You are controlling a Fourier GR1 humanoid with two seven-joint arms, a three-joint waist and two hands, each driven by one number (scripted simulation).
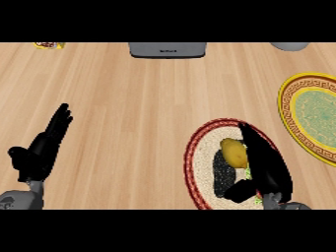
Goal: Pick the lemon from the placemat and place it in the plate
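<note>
A yellow lemon [234, 150] lies on a round woven placemat [202, 156] with a dark red rim, at the lower right of the counter. My right hand [266, 165] is over the placemat with its fingers straight beside the lemon's right side and its thumb below the fruit; it looks open and does not enclose the lemon. To the right stands a plate [321, 118] with a yellow patterned rim and a green centre, holding nothing. My left hand [45, 145] rests open at the lower left, fingers up.
A grey appliance [167, 49] sits at the counter's far edge in the middle. A grey object [292, 46] shows at the far right, and a small yellow patterned item [48, 45] at the far left. Bare wood lies between the hands.
</note>
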